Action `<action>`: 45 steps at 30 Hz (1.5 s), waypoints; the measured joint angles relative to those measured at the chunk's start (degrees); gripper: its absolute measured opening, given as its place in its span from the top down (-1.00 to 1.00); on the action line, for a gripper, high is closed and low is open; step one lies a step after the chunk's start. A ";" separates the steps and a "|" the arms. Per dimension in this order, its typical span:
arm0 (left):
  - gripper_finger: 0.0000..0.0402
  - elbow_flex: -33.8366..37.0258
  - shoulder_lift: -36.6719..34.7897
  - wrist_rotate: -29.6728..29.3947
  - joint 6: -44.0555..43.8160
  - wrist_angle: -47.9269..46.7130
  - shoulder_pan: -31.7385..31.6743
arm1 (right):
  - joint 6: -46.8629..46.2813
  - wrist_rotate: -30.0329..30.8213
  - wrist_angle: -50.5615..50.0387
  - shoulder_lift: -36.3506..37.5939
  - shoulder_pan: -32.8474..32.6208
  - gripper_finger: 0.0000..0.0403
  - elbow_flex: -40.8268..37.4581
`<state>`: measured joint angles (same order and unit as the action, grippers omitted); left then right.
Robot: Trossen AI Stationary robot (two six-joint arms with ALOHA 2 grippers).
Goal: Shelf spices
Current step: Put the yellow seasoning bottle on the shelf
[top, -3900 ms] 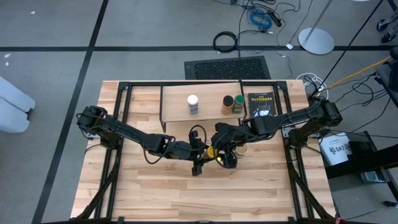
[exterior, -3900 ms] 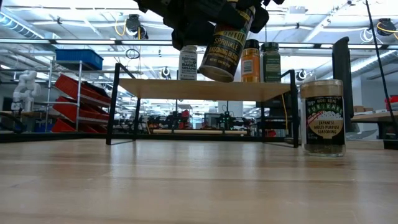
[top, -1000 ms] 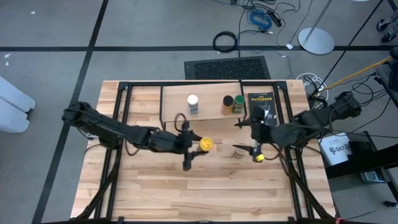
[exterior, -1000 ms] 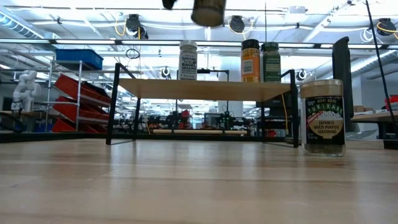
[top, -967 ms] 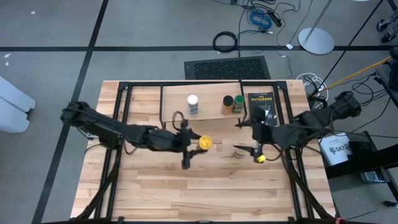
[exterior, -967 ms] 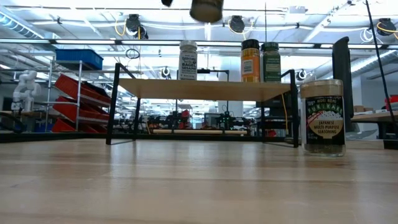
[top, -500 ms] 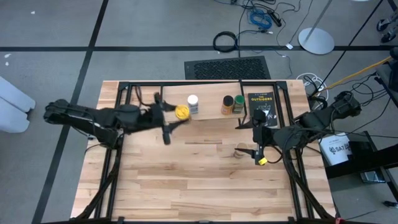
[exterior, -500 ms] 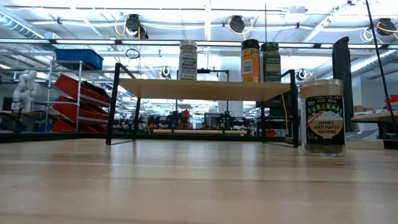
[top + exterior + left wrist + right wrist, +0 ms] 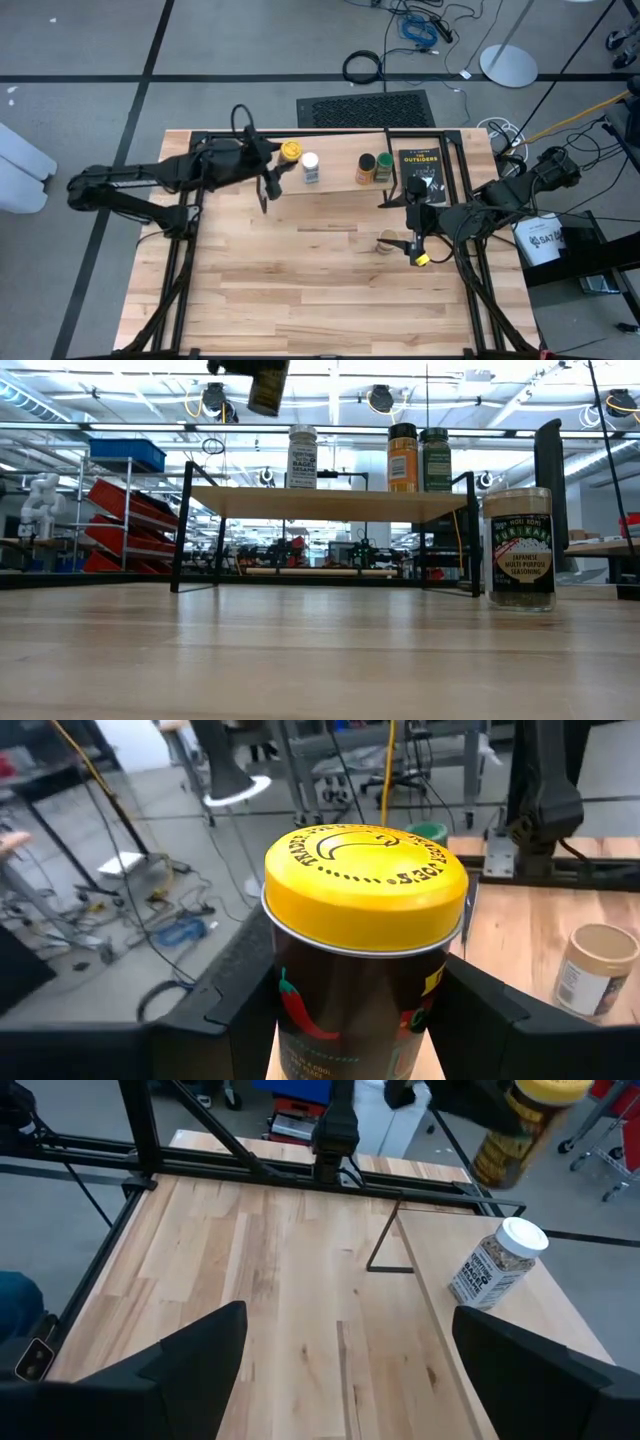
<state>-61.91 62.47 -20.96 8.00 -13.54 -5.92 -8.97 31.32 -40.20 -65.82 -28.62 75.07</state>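
One jar is waiting nearest me: the tan-lidded jar [image 9: 388,241] is standing on the bench [image 9: 300,290], at 6 o'clock from the shelf's right end. My right fingers [image 9: 411,232] are spread wide and empty high above it, on its 3 o'clock side.

Farther out, my left fingers [image 9: 278,165] are pinching the yellow-lidded jar [image 9: 290,152] by its body, lid up. It is hanging clear above the shelf [image 9: 330,503], at about 10 o'clock from the white-lidded jar [image 9: 310,165]. Along the board toward 3 o'clock, the dark-lidded jar [image 9: 366,165] and the green-lidded jar [image 9: 384,166] are standing close together.

I am judging this as the set-down. The held jar is leaning slightly, so I should be levelling it first. I should then be lowering it straight, keeping a gap at 3 o'clock so neither jar nor finger nudges the white-lidded one. It also needs to stay off the far edge at 12 o'clock. Releasing should wait until the base is sitting flat.
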 joint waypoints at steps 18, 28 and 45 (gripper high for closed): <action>-0.06 4.52 3.05 15.23 -1.69 4.02 -9.54 | -5.15 -0.12 -5.72 -0.02 0.00 -0.69 -0.02; -0.06 11.71 3.07 16.36 -3.23 13.18 -9.91 | -5.38 -1.05 -5.99 -0.02 -0.04 -0.69 -0.02; -0.06 12.63 3.07 16.39 -4.72 13.24 -9.87 | -5.38 -1.30 -5.93 -0.04 -0.04 -0.69 -0.02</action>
<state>-49.28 65.54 -4.57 3.28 -0.30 -15.79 -14.35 30.02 -46.13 -65.87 -28.67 75.05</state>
